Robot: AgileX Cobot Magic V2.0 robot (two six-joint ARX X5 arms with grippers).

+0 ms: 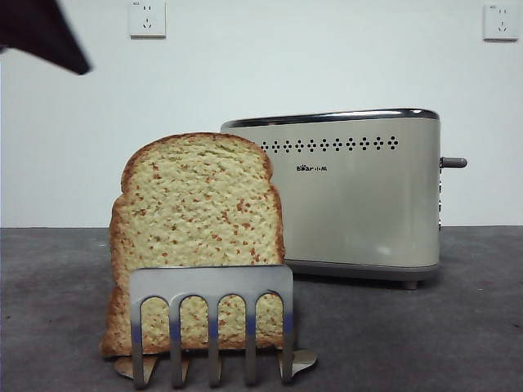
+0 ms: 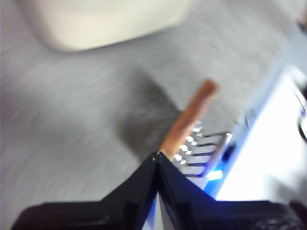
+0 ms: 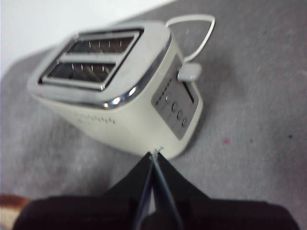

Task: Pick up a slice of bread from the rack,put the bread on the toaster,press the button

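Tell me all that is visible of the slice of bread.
The slice of bread is large, with a flat bottom and rounded top, pale yellow crumb with orange-brown flecks, and brown crust. It stands upright on edge in the steel rack, broad face toward the front camera, left of the toaster. No gripper touches it.

grey tabletop point(image 1: 474, 327) carries rack point(image 1: 211, 322) near front and toaster point(image 1: 351, 196) further back to its right, apart from it. bread point(image 1: 196, 220) stands upright in rack.
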